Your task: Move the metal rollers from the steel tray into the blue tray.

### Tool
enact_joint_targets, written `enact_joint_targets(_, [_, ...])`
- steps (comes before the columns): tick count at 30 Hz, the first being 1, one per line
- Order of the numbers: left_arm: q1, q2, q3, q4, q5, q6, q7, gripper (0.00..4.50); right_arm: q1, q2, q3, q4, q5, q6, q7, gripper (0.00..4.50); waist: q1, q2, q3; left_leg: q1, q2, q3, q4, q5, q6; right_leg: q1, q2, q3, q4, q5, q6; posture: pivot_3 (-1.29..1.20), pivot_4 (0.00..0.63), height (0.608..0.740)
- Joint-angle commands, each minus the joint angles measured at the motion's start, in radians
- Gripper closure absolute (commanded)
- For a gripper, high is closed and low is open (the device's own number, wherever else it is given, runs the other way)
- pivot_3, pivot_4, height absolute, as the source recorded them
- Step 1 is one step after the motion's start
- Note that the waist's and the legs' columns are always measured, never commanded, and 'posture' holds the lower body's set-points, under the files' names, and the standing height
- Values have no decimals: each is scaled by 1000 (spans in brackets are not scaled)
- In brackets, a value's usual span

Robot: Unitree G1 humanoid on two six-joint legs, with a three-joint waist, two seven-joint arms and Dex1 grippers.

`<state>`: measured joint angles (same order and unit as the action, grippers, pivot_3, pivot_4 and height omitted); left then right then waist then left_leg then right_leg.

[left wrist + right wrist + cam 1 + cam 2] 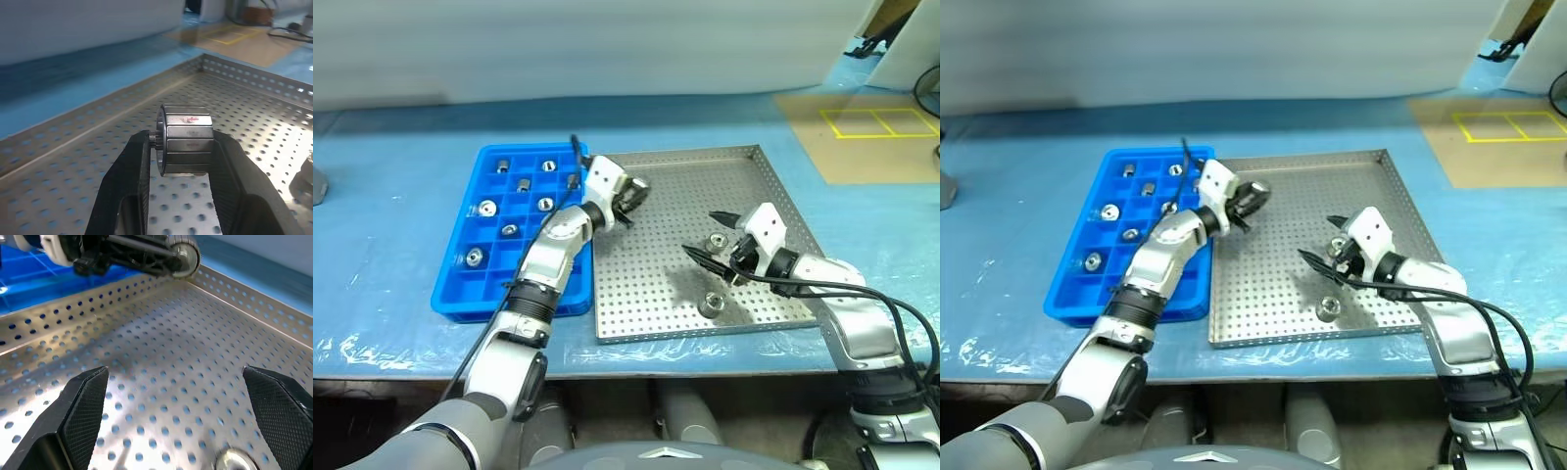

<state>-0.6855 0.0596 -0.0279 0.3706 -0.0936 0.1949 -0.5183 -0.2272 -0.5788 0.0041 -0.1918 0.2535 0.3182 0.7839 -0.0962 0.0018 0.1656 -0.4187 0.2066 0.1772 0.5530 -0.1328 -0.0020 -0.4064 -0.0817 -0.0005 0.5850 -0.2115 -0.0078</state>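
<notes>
Nearest you, two small shiny metal rollers [712, 303] wait on the perforated steel tray [646, 304] under your wide-open right gripper [713, 236], several fill the blue compartmented plastic tray [450, 296], and your left gripper [182, 143] pinches another above the steel.

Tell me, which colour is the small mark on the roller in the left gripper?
Pinkish red, on the silver-grey roller; the left wrist view shows it best.

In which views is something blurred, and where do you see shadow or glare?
Left wrist view: the held roller is sharp, the background soft. Right wrist view: the left gripper is blurred, with glare on the steel tray. Left eye view: shadow under the right gripper.
</notes>
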Motion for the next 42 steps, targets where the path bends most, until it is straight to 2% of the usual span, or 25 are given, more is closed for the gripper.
enact_joint_targets(1, [29,13,42,-147,-20,20,73,3198,-58,18,29,38,10,-45,42,0,28,0,0,0,0,0,0,0,0,0,0,0,0,0,0,-207,150,740])
enact_joint_targets(8, [163,48,59,-338,-22,107,155,3198,-141,58,87,135,-1,-89,101,0,113,0,0,0,1,1,-1,0,0,0,-2,0,0,0,0,-114,150,740])
enact_joint_targets(13, [252,69,62,-427,-24,141,188,3198,-186,80,113,196,-10,-113,134,0,139,0,0,0,-1,1,-1,0,0,0,-6,0,1,0,0,-61,150,740])
enact_joint_targets(20, [338,90,72,-515,-34,202,223,3198,-220,98,130,235,-15,-124,161,0,142,0,0,0,-1,1,-3,0,0,-1,-6,0,1,0,0,-28,150,740])
enact_joint_targets(32, [539,111,105,-802,-52,396,319,3198,-227,118,146,276,-38,-137,182,0,147,0,0,0,0,1,-8,3,-4,-3,-5,-1,1,-1,1,11,150,740])
enact_joint_targets(42, [662,134,136,-973,-152,557,299,3198,-224,147,171,297,-54,-153,195,0,154,0,0,0,0,0,-10,4,-5,-4,-4,-1,1,-1,2,51,150,740])
